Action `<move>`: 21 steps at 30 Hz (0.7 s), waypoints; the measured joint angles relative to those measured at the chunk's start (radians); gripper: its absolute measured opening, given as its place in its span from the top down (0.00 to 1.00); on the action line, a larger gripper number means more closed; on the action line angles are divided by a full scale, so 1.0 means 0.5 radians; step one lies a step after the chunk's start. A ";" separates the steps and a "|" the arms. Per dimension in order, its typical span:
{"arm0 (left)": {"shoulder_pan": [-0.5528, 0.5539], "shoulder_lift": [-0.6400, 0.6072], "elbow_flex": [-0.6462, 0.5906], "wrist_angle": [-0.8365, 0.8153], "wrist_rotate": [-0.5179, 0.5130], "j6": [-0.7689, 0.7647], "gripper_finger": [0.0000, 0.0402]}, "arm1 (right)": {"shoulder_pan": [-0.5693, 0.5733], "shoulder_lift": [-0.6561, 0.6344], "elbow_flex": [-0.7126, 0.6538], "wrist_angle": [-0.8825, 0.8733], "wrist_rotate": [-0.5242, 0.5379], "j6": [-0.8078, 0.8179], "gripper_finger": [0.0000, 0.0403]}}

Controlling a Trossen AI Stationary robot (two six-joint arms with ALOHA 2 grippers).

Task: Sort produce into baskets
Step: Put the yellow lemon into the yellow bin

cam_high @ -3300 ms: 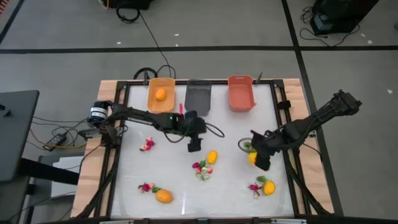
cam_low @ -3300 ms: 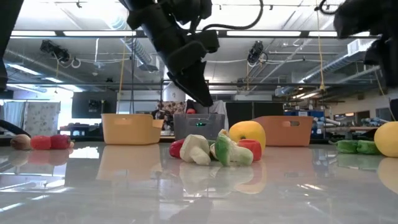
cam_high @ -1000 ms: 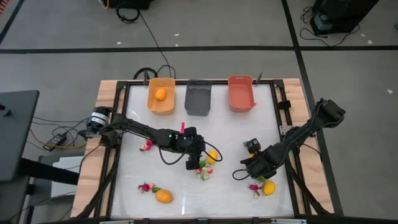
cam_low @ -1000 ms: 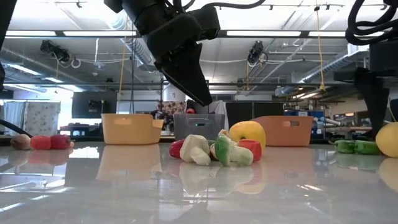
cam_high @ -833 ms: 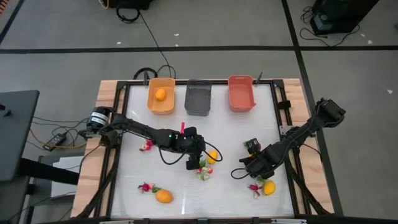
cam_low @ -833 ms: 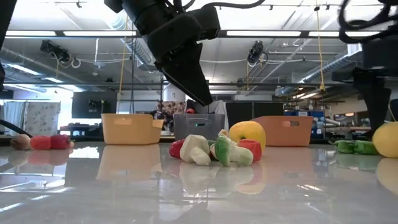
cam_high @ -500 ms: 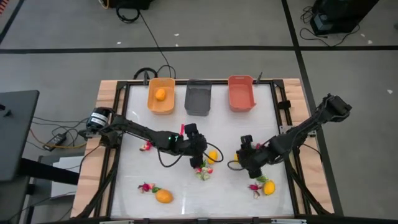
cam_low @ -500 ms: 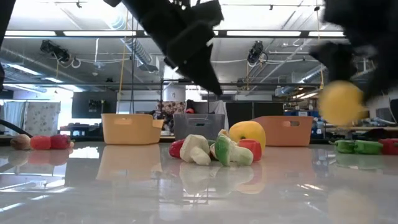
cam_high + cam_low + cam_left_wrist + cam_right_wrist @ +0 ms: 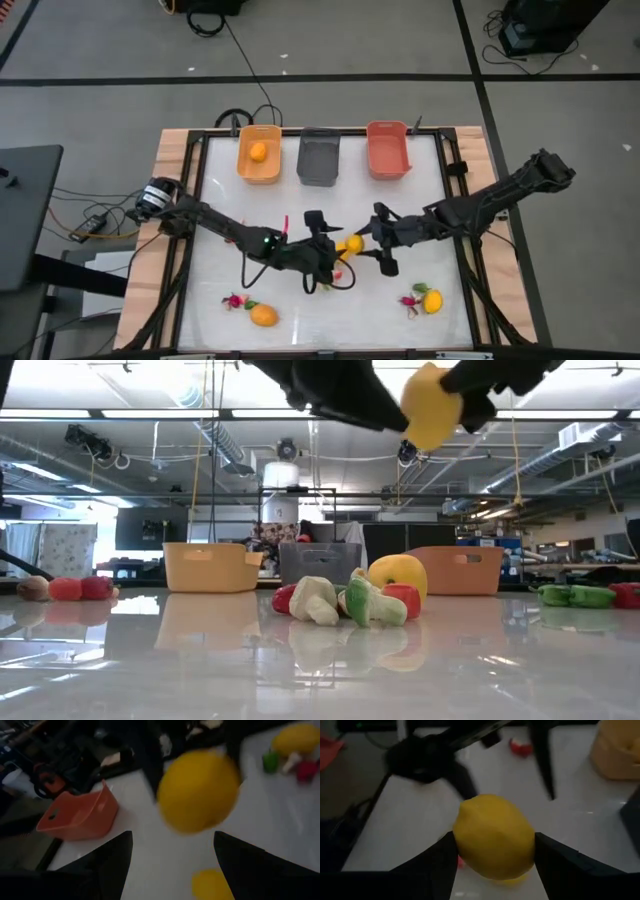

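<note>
My right gripper (image 9: 495,870) is shut on a yellow lemon-like fruit (image 9: 494,836), held high over the table's middle (image 9: 351,243), and it shows at the top of the low view (image 9: 430,405). My left gripper (image 9: 172,870) is open and empty, facing that fruit from the table's left (image 9: 328,255). Another yellow fruit (image 9: 398,574) rests on the table beside a cluster of red, green and pale pieces (image 9: 345,602). The yellow-orange basket (image 9: 259,165), holding one orange fruit (image 9: 258,151), the dark grey basket (image 9: 319,157) and the salmon basket (image 9: 388,152) stand along the far edge. My right gripper pinches the yellow fruit by its two opposite sides (image 9: 459,845) between its two fingers. The fingers come about level from the table's right. The fruit is lifted clear, well above the table and the pieces under it.
An orange fruit (image 9: 263,315) and a small red-green piece (image 9: 235,300) lie near the front left. A yellow fruit (image 9: 432,300) with red-green bits (image 9: 411,298) lies front right. Green pieces (image 9: 570,596) show at the low view's right.
My right gripper has lifted the yellow fruit off the table at the right and carried it up and toward the table's middle. My left gripper has risen from above the cluster and turned toward that fruit. The cluster has stayed in place.
</note>
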State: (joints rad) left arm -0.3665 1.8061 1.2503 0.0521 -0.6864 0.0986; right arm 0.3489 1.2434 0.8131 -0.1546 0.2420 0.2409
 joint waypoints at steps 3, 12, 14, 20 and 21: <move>-0.023 0.000 0.000 0.095 -0.011 0.019 0.29 | -0.035 0.000 0.000 0.045 0.041 -0.013 0.39; -0.009 0.000 0.000 0.247 -0.065 0.042 0.29 | -0.110 0.008 -0.002 0.305 -0.072 0.024 0.39; -0.004 0.000 -0.001 0.283 -0.103 0.045 0.29 | -0.114 0.011 -0.002 0.359 -0.099 0.036 0.39; 0.000 0.000 -0.001 0.314 -0.175 0.056 0.33 | -0.116 0.012 0.000 0.403 -0.110 0.052 0.36; 0.000 0.000 -0.001 0.318 -0.176 0.056 0.35 | -0.115 0.012 0.000 0.407 -0.105 0.061 0.35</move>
State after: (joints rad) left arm -0.3668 1.8061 1.2499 0.2113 -0.7746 0.1268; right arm 0.2913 1.2494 0.8131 0.0489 0.1895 0.2713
